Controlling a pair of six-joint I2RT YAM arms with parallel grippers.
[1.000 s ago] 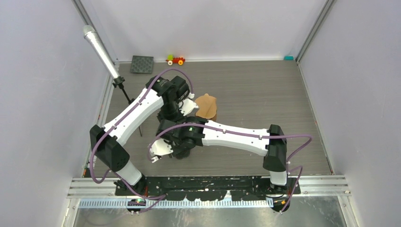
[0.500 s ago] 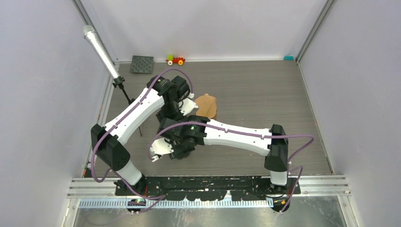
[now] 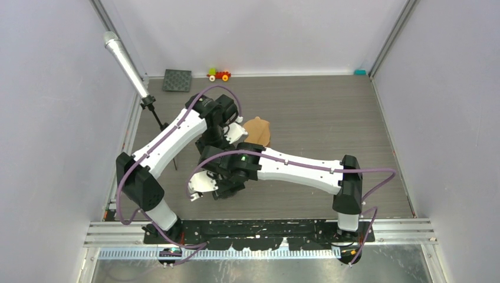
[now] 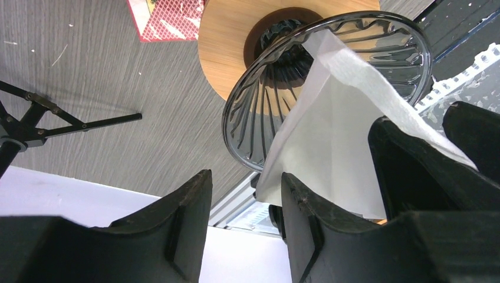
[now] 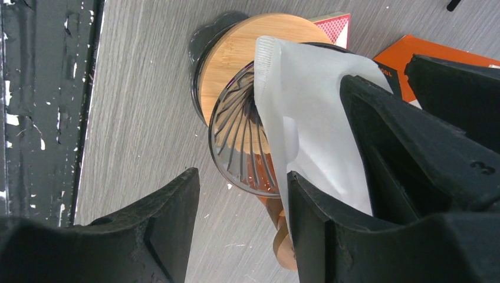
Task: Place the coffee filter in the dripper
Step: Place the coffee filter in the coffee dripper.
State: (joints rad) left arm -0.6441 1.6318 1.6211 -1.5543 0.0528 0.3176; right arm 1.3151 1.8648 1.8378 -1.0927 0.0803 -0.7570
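Filter (image 4: 336, 130) partly inside dripper (image 4: 253, 118)

place: lab robot cell | cues: bare enclosure walls (image 3: 53, 118), aluminium rails (image 3: 401, 230)

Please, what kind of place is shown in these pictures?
Probably a robot test cell in a lab: plain walls on aluminium rails enclose the table, the left arm and right arm are bolted at its edge, and a microphone stands beside.
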